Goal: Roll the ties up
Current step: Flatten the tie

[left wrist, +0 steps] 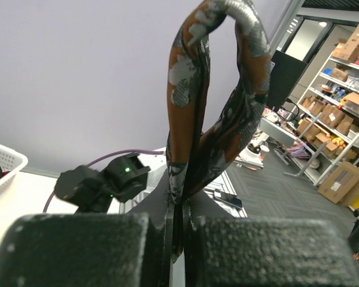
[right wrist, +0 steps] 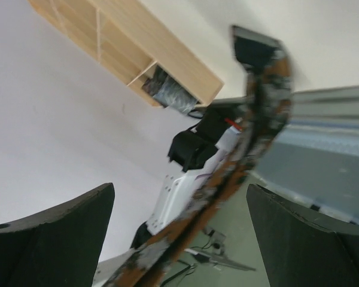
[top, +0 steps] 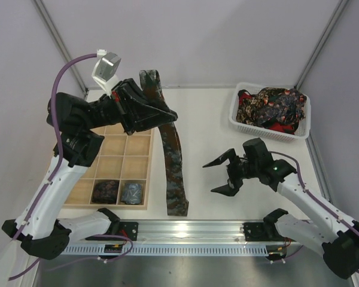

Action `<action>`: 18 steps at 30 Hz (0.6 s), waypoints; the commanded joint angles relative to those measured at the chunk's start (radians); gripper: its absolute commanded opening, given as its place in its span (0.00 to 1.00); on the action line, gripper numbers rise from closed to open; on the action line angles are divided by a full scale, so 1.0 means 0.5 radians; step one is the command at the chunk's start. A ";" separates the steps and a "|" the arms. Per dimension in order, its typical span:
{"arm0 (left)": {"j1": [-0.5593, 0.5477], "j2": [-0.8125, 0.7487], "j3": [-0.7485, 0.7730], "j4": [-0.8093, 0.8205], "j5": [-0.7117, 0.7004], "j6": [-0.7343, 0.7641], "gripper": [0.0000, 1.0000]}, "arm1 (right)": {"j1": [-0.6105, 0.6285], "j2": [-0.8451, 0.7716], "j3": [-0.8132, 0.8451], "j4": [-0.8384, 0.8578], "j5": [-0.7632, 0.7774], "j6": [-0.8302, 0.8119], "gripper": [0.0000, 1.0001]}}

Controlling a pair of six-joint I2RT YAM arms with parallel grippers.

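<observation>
A long brown, black and grey patterned tie (top: pixel 175 173) runs from the table's near edge up to my left gripper (top: pixel 169 115), which is shut on it above the table. Past the fingers the tie folds into a loop (left wrist: pixel 194 107) that stands up over the pinch. The left gripper (left wrist: pixel 179 239) has fabric squeezed between its pads. My right gripper (top: pixel 220 176) stands wide open to the right of the tie, apart from it. In the right wrist view the tie (right wrist: pixel 257 137) crosses between the spread fingers (right wrist: pixel 54 233) without touching them. Two rolled ties (top: pixel 106 191) (top: pixel 132 192) sit in the tray's front cells.
The pale wooden grid tray (top: pixel 122 146) lies at the left under the left arm. A white mesh basket (top: pixel 236 119) at the back right holds a heap of ties (top: pixel 272 107). A metal rail (top: pixel 191 230) runs along the near edge.
</observation>
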 commanded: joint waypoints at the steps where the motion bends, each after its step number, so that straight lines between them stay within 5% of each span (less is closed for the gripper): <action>1: 0.010 -0.006 -0.017 0.143 0.016 -0.070 0.01 | 0.152 -0.054 0.125 0.113 0.150 0.517 1.00; 6: 0.010 0.007 -0.014 0.155 0.025 -0.070 0.01 | 0.499 -0.008 0.064 0.210 0.227 0.799 1.00; 18: 0.013 0.114 0.081 0.226 0.059 -0.128 0.01 | 0.604 0.090 0.067 0.228 0.218 0.931 1.00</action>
